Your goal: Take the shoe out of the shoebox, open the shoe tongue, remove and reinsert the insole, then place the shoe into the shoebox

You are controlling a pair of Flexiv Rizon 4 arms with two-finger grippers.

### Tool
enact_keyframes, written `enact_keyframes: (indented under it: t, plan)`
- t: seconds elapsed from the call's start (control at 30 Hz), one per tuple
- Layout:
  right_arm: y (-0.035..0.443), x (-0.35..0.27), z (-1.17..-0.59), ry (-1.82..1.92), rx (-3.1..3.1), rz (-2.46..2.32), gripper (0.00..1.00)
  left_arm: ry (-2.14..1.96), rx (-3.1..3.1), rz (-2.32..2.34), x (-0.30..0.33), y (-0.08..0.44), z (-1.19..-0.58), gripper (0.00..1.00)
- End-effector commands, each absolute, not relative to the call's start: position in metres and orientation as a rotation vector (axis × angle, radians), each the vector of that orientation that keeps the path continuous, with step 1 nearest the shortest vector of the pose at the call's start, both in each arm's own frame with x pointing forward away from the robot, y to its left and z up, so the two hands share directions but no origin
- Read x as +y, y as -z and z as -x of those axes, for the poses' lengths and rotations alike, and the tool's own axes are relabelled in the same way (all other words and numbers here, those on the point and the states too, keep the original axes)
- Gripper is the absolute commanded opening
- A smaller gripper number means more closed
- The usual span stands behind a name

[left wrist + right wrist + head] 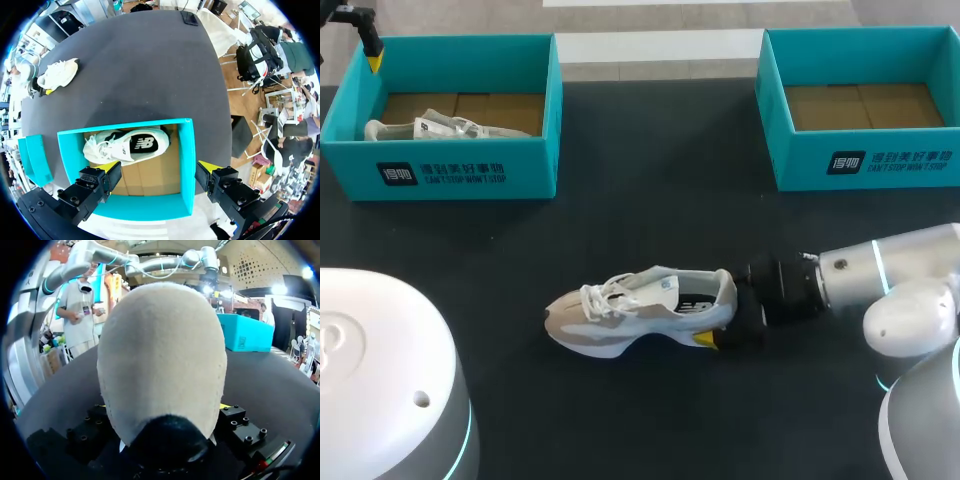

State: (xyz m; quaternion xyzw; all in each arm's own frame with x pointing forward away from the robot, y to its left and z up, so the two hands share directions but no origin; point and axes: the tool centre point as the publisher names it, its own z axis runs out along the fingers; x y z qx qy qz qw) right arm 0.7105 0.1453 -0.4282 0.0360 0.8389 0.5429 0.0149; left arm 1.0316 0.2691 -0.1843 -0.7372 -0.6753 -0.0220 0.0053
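Shoe point(640, 310) lies heel toward right claw point(722, 325), clenched on that heel. Left claw point(159, 168) released, well apart from shoe.

Head view first: the right gripper point(722, 320) is partly hidden behind the heel of the shoe point(640, 315) it clasps. One yellow tip peeks out on the near side, and the far finger is out of sight. From that arm's own wrist, the heel blocks much of the view ahead, with yellow slivers on either side. In the upper left corner, the left gripper point(372, 55) is cut by the frame edge, one finger showing. The second shoe point(445, 128) sits half masked by the front wall of the left shoebox point(460, 165). The right shoebox point(865, 160) runs off the right edge.
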Motion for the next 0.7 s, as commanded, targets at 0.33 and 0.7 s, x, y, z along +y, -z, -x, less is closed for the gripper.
enact_keyframes:
  t: [0.33, 0.7]
  plan:
    - [0.433, 0.1459, -0.7159, -1.669, 2.626, -0.092, 0.0, 0.071, -2.113, 2.308, 0.2691, 0.1842, -1.0314, 1.0]
    - [0.433, 0.1459, -0.7159, -1.669, 2.626, -0.092, 0.0, 0.071, -2.113, 2.308, 0.2691, 0.1842, -1.0314, 1.0]
